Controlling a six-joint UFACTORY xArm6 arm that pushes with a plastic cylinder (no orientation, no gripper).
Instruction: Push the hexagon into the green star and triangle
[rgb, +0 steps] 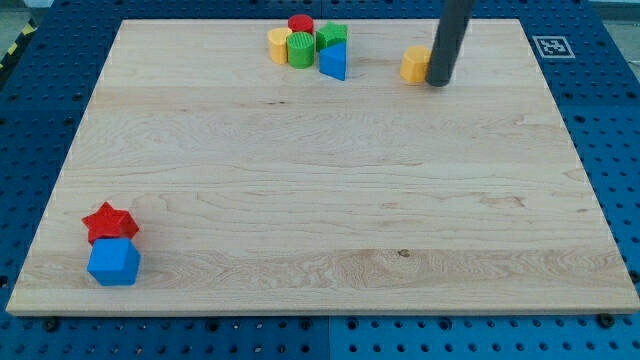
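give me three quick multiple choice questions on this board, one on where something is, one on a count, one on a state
1. Where is my tip?
A. at the yellow hexagon's right side
B. beside the red star
C. in the middle of the board

2. How many blue blocks are there?
A. one
B. two
C. three

3. Is the yellow hexagon touching the cluster at the view's top?
A. yes
B. no, it sits apart
C. it is stacked on it

Answers:
1. A, the rod's end stands against the hexagon's right edge.
2. B, the blue triangle at the top and the blue cube at bottom left.
3. B, bare wood shows between them.
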